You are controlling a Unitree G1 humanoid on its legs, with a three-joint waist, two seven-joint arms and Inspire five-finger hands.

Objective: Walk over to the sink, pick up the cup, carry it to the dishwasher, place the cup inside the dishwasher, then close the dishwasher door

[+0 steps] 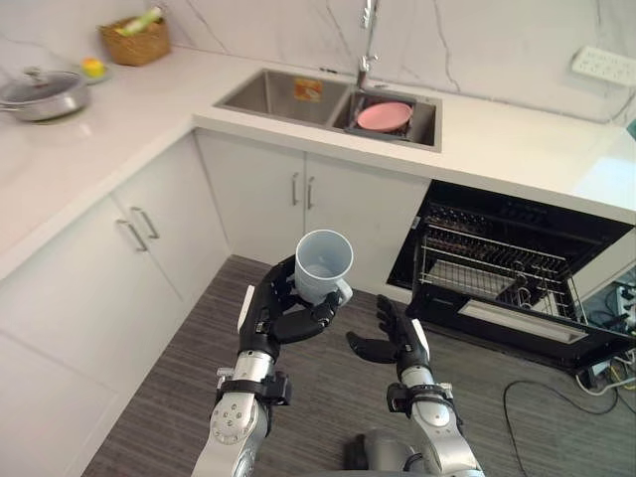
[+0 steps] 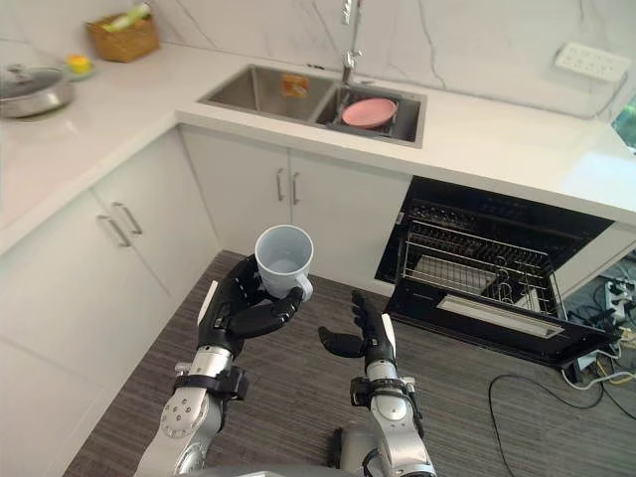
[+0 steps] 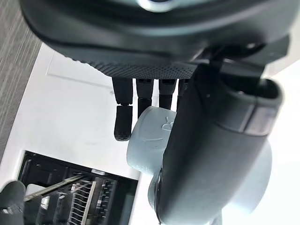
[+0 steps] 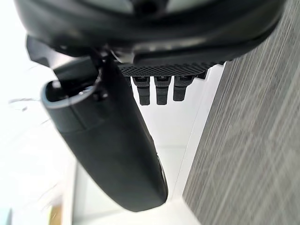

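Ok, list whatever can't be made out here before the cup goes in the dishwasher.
- Cup base: in the eye views, wrapped by the left hand.
- Cup side: in the left wrist view, largely behind the thumb.
- Dishwasher rack contents: in the eye views, dark and too small; the upper interior is under the counter.
- Basket contents: too small.

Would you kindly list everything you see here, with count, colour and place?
cup: one, pale blue, in the left robot hand.
sink: one, steel, in the counter.
plate: one, pink, in the sink's right basin.
tap: one, silver, behind the sink.
dishwasher: one, black, open, under the counter at right.
pan: one, silver, on the counter's left.
basket: one, brown, counter's back corner.
left robot hand: one, dark, curled round the cup.
right robot hand: one, dark, open, beside it.
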